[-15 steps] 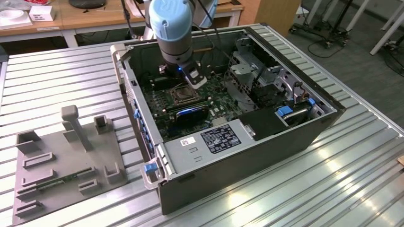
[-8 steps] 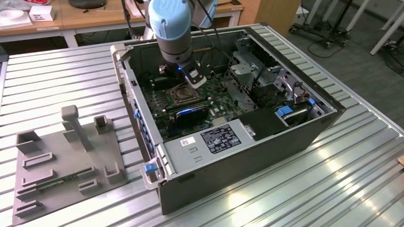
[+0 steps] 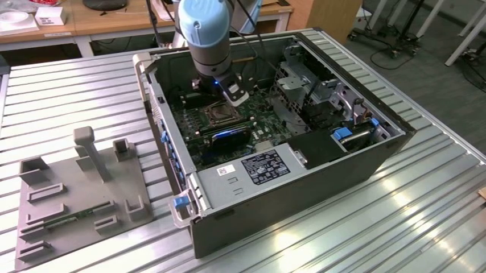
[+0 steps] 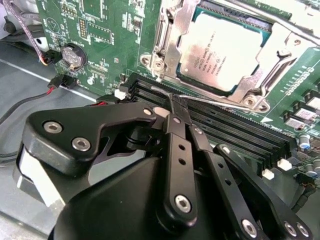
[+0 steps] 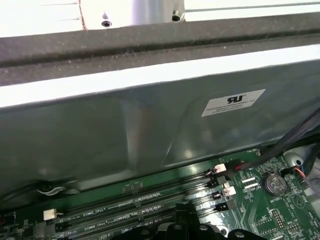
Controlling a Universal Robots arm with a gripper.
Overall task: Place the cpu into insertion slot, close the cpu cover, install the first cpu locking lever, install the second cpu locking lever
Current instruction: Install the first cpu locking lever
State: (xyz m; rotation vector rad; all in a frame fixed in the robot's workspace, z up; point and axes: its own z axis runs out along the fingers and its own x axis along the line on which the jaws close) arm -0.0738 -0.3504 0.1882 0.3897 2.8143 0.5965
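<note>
Claw [image 4: 172,102] closed, fingertips pressed together over the black memory slots [image 4: 225,132], tips meeting on a thin wire-like silver lever [image 4: 210,98] that runs along the slot edge; whether the lever is actually gripped cannot be confirmed. The cpu [image 4: 225,50] lies seated in the insertion slot [image 4: 162,35] just beyond the fingertips, with the cpu cover [image 4: 260,75] folded down around it. The green motherboard [image 4: 100,30] surrounds the socket. In the exterior view the arm [image 3: 206,34] reaches into the open computer case [image 3: 304,187], which stands on the ribbed surface [image 3: 425,216].
</note>
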